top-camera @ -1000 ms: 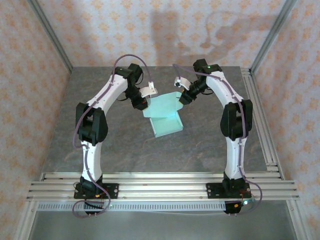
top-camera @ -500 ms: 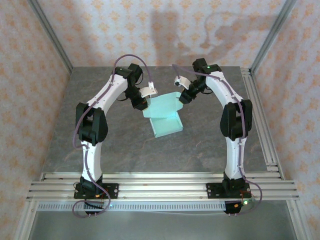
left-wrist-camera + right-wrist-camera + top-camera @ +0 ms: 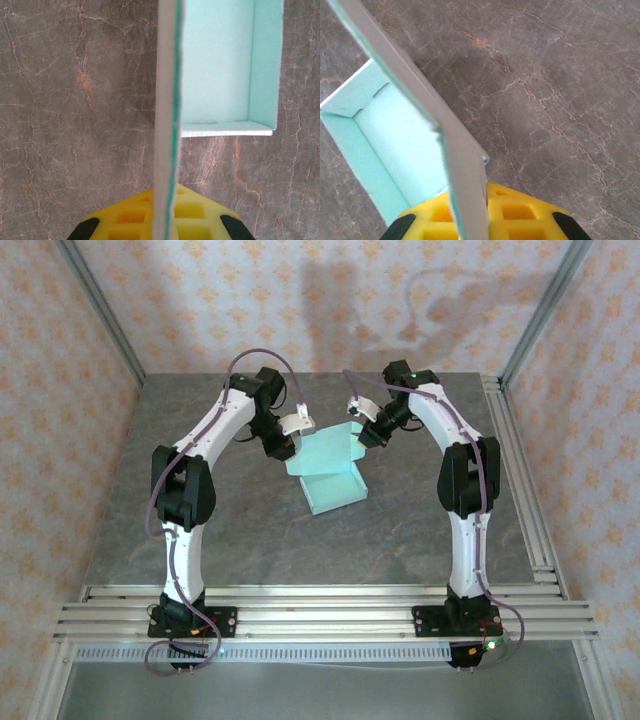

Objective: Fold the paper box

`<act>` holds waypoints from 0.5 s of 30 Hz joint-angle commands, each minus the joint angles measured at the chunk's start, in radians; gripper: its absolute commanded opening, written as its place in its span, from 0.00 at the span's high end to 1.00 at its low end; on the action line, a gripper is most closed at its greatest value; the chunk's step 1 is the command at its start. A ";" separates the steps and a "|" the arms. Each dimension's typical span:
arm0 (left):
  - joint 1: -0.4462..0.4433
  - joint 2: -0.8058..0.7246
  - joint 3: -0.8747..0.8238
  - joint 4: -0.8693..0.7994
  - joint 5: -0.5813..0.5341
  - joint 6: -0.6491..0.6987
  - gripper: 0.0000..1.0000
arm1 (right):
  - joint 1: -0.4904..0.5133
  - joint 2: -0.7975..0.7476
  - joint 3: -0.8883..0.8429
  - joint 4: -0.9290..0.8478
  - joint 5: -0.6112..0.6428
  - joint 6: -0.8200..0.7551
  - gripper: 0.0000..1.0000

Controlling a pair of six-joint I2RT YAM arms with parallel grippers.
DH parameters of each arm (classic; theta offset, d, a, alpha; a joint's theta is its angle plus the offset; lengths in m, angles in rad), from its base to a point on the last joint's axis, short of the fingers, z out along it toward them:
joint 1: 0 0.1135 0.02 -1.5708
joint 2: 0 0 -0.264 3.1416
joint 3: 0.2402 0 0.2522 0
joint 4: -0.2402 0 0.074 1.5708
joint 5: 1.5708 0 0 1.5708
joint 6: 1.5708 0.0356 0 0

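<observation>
**Top view.** The box sits at mid-table, slightly toward the far side. It is an open mint tray lying flat, with a broad panel rising from its far edge. The left claw meets the panel's left edge and the right claw its right edge, so the box lies between the two. Each arm climbs from its base at the near edge and bows outward at the elbow. The left arm and right arm then bend inward, wrists tilted down toward the panel.

**Left wrist view.** The panel, seen edge-on, runs straight down the frame into the left claw. The yellow pads press it from both sides with no gap, so the jaws are closed on the card. The tray of the box lies just right of the panel, its low walls upright.

**Right wrist view.** The panel crosses diagonally from upper left into the right claw. Yellow pads flank it closely, still closing on it. The tray lies to the left, below the panel, on the table.
</observation>
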 commanded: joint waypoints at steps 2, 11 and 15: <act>0.001 -0.029 0.028 -0.041 -0.001 0.018 0.99 | 0.007 -0.018 0.040 -0.041 -0.016 -0.026 0.81; 0.001 -0.036 0.024 -0.038 -0.007 0.007 0.96 | 0.008 -0.045 0.026 -0.052 -0.031 -0.027 1.00; 0.000 -0.040 0.023 -0.030 -0.017 -0.013 0.77 | 0.008 -0.058 0.011 -0.045 -0.025 -0.020 1.00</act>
